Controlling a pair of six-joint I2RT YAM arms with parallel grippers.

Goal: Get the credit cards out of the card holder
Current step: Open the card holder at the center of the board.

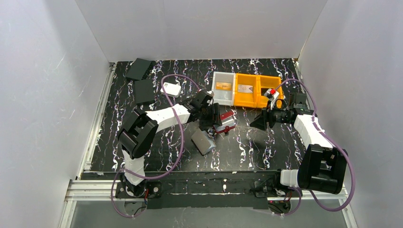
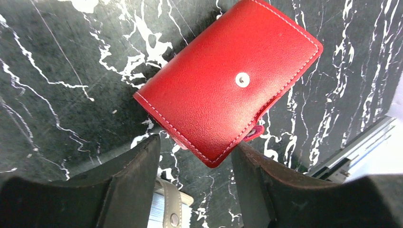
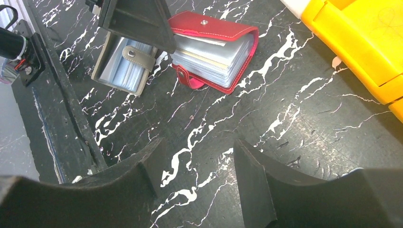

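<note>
Black marbled table is occupied by the card holder, over which the left gripper is held spread, the right gripper likewise spread.

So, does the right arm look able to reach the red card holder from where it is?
Probably yes: only bare table lies between the open right gripper and the card holder. The left gripper hangs over the holder, though, so they could crowd each other.
</note>
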